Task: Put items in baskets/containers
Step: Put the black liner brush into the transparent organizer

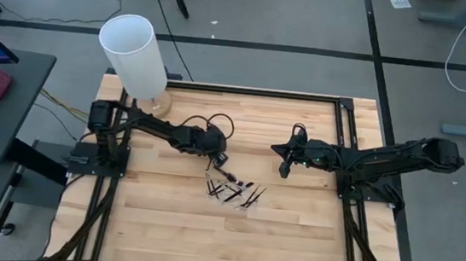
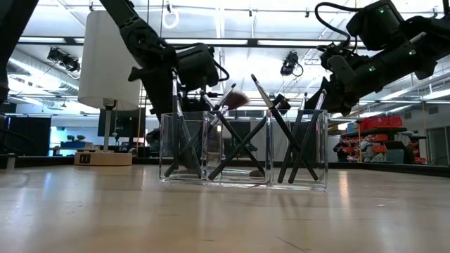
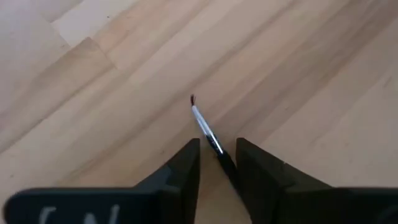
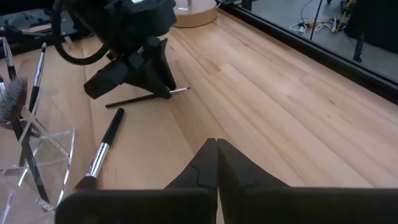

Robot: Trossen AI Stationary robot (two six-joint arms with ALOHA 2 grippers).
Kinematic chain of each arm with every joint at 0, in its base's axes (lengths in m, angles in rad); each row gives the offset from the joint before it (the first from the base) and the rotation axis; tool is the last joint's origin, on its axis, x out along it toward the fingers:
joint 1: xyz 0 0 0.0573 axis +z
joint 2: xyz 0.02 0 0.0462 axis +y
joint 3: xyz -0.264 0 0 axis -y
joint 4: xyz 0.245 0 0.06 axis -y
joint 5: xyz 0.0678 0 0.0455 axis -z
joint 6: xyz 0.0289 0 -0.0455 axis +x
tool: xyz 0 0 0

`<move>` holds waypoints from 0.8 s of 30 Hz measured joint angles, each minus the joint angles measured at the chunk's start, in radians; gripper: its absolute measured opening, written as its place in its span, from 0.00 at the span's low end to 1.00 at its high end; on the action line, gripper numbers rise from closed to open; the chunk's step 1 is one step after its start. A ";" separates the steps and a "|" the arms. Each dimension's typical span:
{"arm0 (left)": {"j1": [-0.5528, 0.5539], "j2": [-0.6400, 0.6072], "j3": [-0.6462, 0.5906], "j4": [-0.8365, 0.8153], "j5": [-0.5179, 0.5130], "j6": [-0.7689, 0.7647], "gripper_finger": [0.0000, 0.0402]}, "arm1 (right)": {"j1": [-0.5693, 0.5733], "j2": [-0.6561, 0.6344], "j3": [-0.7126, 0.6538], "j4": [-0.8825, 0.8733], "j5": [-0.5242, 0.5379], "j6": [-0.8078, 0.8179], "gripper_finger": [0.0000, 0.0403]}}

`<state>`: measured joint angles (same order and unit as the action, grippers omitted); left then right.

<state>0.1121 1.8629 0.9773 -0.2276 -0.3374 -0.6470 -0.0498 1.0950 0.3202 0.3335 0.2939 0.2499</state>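
Left gripper (image 1: 221, 158), centre of the high view, closing around one thin brush (image 3: 205, 127). In the left wrist view the shaft runs up between the fingers (image 3: 186, 165), silver ferrule and small dark tip pointing away over bare wood. In the right wrist view that brush lies flat on the table (image 1: 291, 239) at upper middle of the frame.

Holder (image 2: 242, 147) sits mid-frame in the low view: clear, three compartments, all with brushes leaning crossed inside. In the high view it lies just below and right of the left gripper, visible mainly as a dark cluster.

One loose brush (image 4: 102, 152) lies flat on the wood, left of centre in the right wrist view, just beside the holder's clear wall.

Right gripper (image 1: 284, 163) hangs mid-right in the high view, fingers pressed together on nothing, well apart from the holder. White cylinder (image 1: 134, 55) at upper left, not involved.

Our judgement on the step:
- Brush lies flat; we must tip it upright before lowering.
- Come down over a gap between the leaning brushes, not onto their crossed shafts.
- Clear walls are hard to see; use the low view for rim height.
- Release only once the end is inside, or it may tip out.
- Holder looks light and may slide if nudged.
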 joint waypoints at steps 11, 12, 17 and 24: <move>-0.064 -0.010 -0.236 0.331 -0.128 -0.049 0.08 | 0.001 0.000 0.000 0.004 0.000 -0.004 0.01; -0.067 -0.014 -0.267 0.394 -0.131 -0.047 0.09 | 0.001 0.000 0.000 0.005 0.000 -0.004 0.01; -0.076 -0.018 -0.360 0.602 -0.121 0.017 0.20 | 0.001 0.000 0.000 0.012 0.000 -0.004 0.01; -0.077 -0.014 -0.435 0.764 -0.119 0.084 0.38 | 0.001 0.000 0.000 0.027 0.000 0.001 0.01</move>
<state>0.0351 1.8484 0.5423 0.5360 -0.4567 -0.5628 -0.0486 1.0950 0.3202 0.3608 0.2939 0.2508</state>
